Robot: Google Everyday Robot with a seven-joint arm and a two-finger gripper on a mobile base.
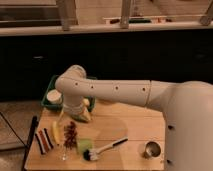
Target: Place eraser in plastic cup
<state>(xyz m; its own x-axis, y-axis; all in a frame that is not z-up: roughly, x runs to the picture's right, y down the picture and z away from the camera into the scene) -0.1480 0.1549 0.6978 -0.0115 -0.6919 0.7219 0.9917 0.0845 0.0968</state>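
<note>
The white arm (120,92) reaches in from the right, bends at a rounded joint above the worktop's (135,131) back left part and turns straight down. The claw (77,116) hangs at its lower end, well above the wood and just in front of the green tray (48,102). It is spread, but it is seen from behind the wrist, so I cannot tell whether it is pinching anything. A small yellowish piece (87,114) shows right beside it on the right.

The tray sits at the back left corner, and a white cup (53,96) stands inside it, partly hidden by the arm.

In front of the claw lies a loose row of small things. At the far left is a striped block (44,139) in red, white and dark. Next come a yellow strip (56,133), a dark red cluster (71,131) and a green pad (84,145). A clear glass (64,153) stands near the front edge. A brush (105,148) lies aslant, bristles towards the pad and mostly white handle pointing right. A steel cup (151,148) stands well apart at the front right.

Which of these is the eraser I cannot tell — nothing is seen in the white cup from here.
</note>
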